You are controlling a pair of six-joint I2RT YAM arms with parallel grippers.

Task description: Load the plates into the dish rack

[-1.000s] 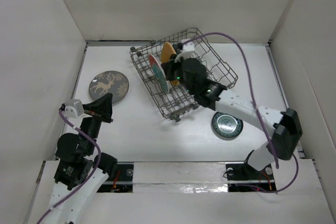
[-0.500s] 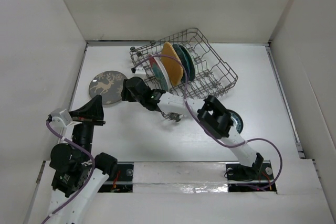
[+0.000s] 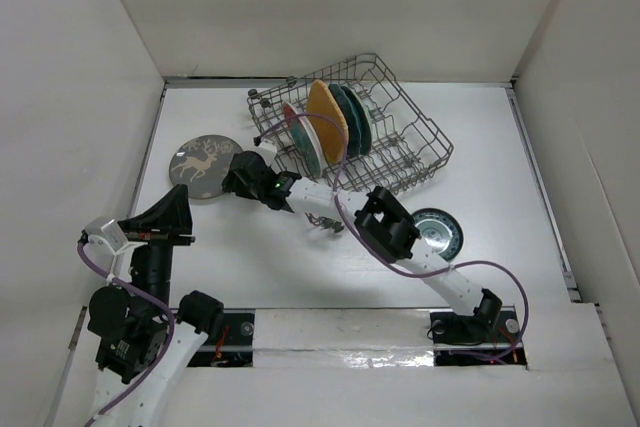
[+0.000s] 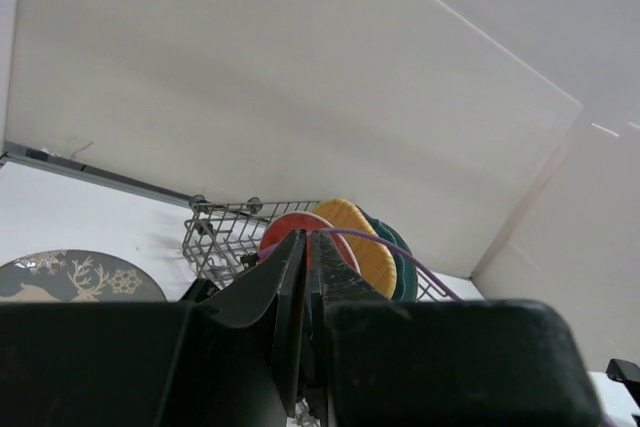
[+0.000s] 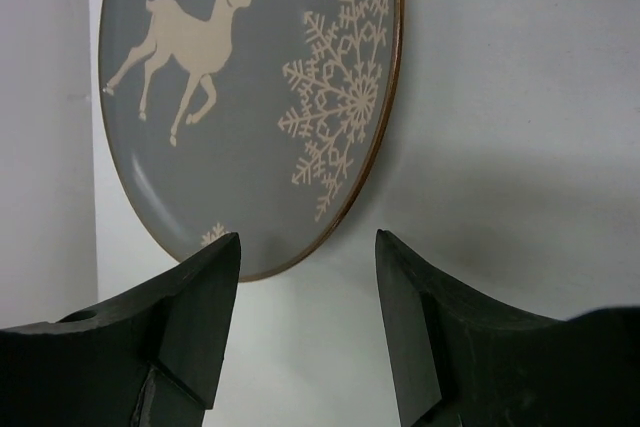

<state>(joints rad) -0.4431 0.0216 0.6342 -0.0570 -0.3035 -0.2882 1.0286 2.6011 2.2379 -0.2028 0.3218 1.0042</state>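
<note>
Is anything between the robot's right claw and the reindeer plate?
No, just bare white table, seen in the right wrist view: the open right gripper faces the deer plate rim.

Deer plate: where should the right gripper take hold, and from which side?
Its rim on the rack side. The deer plate lies flat on the table, so only the thin edge offers a pinch; the open right gripper faces it, so come in low.

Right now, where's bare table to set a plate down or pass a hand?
Free: the table right of the dish rack up to the wall, and the near patch between left gripper and right arm. Crowded: around the deer plate, with the open right gripper beside its rim.
</note>
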